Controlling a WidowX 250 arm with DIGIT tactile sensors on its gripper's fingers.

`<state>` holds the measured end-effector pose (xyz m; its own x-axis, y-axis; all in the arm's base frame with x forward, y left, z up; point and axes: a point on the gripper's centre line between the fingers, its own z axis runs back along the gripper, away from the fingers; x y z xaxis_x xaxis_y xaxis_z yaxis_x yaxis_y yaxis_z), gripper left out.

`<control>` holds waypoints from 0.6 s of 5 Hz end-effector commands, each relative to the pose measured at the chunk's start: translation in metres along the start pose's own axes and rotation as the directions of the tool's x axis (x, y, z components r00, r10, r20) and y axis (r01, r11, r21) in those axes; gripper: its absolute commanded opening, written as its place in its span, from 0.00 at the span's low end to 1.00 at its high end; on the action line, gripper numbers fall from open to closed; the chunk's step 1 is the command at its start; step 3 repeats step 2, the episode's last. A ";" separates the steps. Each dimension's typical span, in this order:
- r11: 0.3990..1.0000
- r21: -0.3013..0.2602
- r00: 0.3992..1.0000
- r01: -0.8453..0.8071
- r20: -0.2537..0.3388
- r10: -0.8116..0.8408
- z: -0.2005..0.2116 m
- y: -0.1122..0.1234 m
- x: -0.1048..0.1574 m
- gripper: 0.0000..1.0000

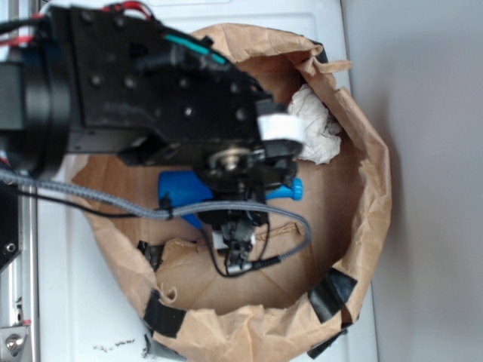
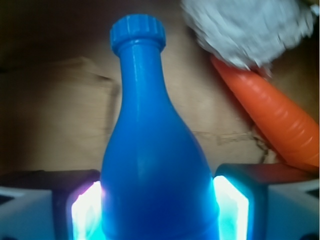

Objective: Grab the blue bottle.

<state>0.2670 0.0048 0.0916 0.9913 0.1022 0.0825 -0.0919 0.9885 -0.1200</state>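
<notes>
The blue bottle (image 2: 150, 150) lies on brown paper with its ribbed cap pointing away from me in the wrist view. Its wide body fills the gap of my gripper (image 2: 159, 202), and both lit pads (image 2: 87, 212) press against its sides. In the exterior view the bottle (image 1: 177, 188) lies inside the paper nest, its cap to the right. The black arm covers its middle, and my gripper (image 1: 230, 194) sits over it there, mostly hidden by the wrist.
An orange carrot (image 2: 275, 125) lies just right of the bottle, its end under crumpled white paper (image 2: 250, 30), which also shows in the exterior view (image 1: 317, 128). A rolled brown paper wall (image 1: 370, 196) with black tape patches (image 1: 332, 294) rings the area.
</notes>
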 end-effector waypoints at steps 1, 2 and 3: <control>0.997 -0.043 0.996 -0.065 0.062 0.068 0.060 0.004 0.002 0.00; 1.000 -0.019 0.997 -0.012 0.075 0.013 0.066 0.002 -0.003 0.00; 1.000 -0.019 0.997 -0.012 0.075 0.013 0.066 0.002 -0.003 0.00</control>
